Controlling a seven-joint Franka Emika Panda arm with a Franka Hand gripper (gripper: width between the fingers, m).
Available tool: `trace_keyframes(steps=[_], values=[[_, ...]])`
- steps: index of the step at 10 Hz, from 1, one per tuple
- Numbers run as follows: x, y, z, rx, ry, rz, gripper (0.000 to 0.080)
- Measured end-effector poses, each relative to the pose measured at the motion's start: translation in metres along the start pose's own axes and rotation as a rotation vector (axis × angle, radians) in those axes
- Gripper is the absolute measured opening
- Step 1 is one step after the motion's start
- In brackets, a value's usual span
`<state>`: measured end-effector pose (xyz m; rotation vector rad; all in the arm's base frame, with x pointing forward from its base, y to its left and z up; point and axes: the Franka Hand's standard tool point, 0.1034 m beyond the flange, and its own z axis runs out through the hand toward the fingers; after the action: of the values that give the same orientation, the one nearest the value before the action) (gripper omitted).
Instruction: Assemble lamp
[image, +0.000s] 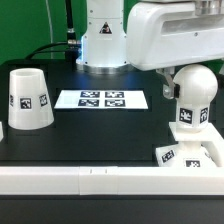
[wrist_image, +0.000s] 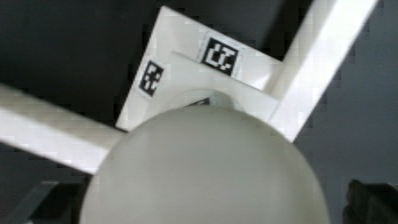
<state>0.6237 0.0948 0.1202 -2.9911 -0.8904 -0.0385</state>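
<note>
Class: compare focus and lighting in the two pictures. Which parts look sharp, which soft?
Exterior view: evenly lit, the shade and the tags on the marker board fairly crisp. Wrist view: the bulb fills the foreground, soft and dull grey; the base behind it is sharper, its tags readable.

The black table (image: 60, 135) carries the shade (image: 28, 98), marker board (image: 101, 99) (lying flat) and square base (image: 205, 152).

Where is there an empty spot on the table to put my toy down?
Best is the bare black strip between the marker board and the front white rail. There's only a narrow gap between the shade and the marker board. It's crowded on the exterior view's right: bulb, base, arm.
</note>
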Motion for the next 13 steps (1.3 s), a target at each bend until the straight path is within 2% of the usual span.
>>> trace_keyframes(steps=[6, 7, 10, 13], values=[[-0.0023, 0.0039, 0.0014, -0.008, -0.008, -0.346, 0.0699], [-0.0022, 0.0054, 0.0011, -0.022, -0.016, -0.507, 0.0699], [-0.0031, 0.0082, 0.0012, -0.035, -0.035, -0.798, 0.0699], [-0.0032, 0.0058, 0.0026, -0.042, -0.054, -0.964, 0.0699]])
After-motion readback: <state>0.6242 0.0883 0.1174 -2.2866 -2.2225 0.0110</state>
